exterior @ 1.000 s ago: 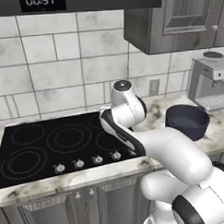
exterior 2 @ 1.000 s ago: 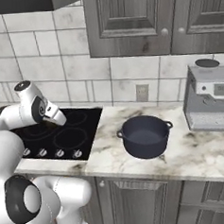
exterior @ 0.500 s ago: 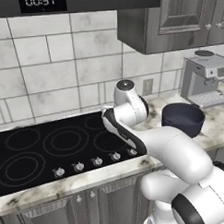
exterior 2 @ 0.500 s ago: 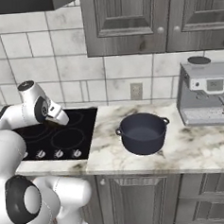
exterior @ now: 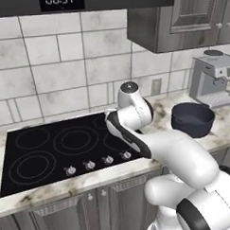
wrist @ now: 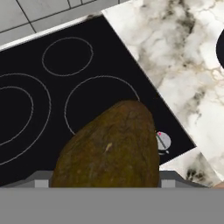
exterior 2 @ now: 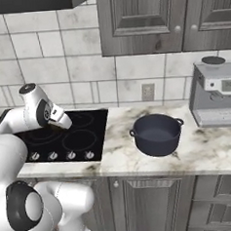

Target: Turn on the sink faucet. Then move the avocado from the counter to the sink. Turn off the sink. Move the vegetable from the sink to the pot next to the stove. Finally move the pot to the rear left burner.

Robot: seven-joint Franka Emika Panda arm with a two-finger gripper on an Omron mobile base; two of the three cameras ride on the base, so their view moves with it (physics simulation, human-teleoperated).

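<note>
- Hand view looks down on a brownish-olive, rough-skinned avocado (wrist: 109,148) that fills the lower middle, right at my gripper and close to the lens.
- My fingertips are hidden behind it, but the fruit hangs above the cooktop with nothing under it, so my gripper is closed wide on the avocado.
- Below the avocado lies the flat glossy black glass stove (wrist: 52,83), with thin grey ring markings for its burners.
- 1 small round grey knob (wrist: 163,141) with a red mark peeks out just beside the avocado's edge.
- White marble counter with brown-grey veining (wrist: 183,65) runs along the stove's right side in this view.
- Left base view shows my white arm folded over the right part of the stove (exterior: 56,148), the wrist bent low above the front row of knobs.
- Squat round dark blue-grey pot with 2 small side handles (exterior: 192,119) stands on the counter (exterior: 221,126) to the right of the stove, well apart from my hand.
- Right base view puts the same pot (exterior 2: 157,134) upright on the marble (exterior 2: 208,150), near the stove's right edge (exterior 2: 89,134).
- Grey metal coffee machine (exterior 2: 216,95) stands against the tiled wall, beyond the pot to its right.
- Grey wall socket (exterior 2: 147,92) sits in the tiles behind the pot.
</note>
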